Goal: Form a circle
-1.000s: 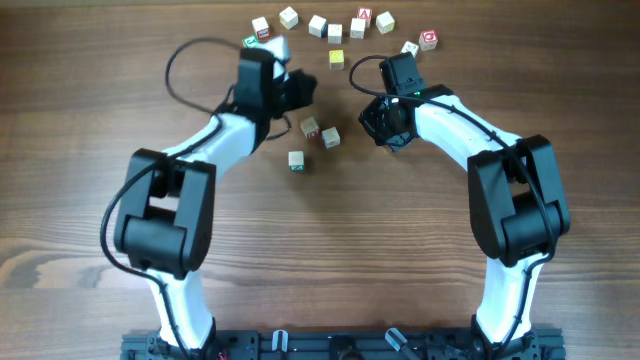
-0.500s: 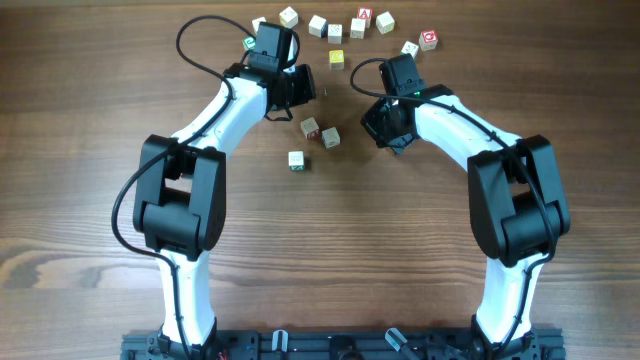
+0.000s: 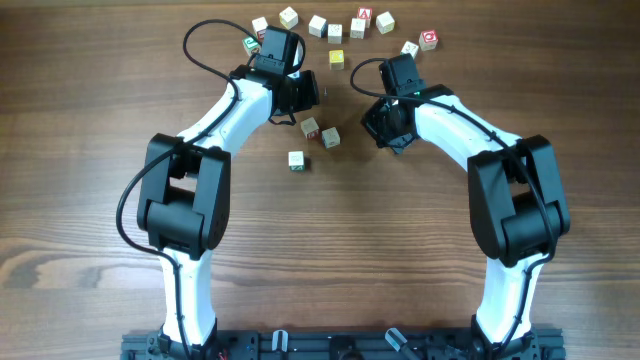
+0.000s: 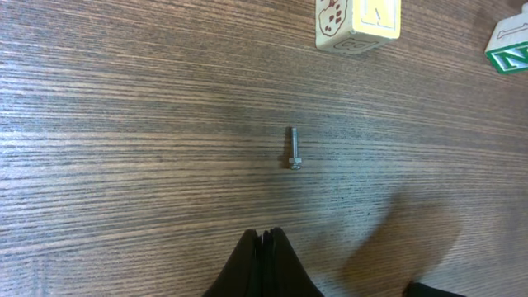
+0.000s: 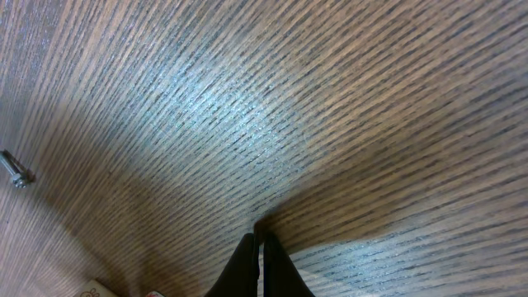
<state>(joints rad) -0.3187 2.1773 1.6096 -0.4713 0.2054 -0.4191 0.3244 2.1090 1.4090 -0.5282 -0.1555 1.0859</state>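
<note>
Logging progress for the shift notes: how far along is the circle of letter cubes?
Done: only three cubes sit grouped mid-table, no ring. In hand: nothing; the left hand and right hand are both shut and empty. Left: the arc of cubes at the far side and the yellow cube are not yet placed, so most remains.

Dark, fine-grained wooden surface (image 4: pixel 124 124), matt. Just ahead of the matt black left gripper (image 4: pixel 266 239) lies a shiny metal screw (image 4: pixel 294 150); beyond it, smooth pale wooden letter cubes (image 4: pixel 356 25), colour-printed.
</note>
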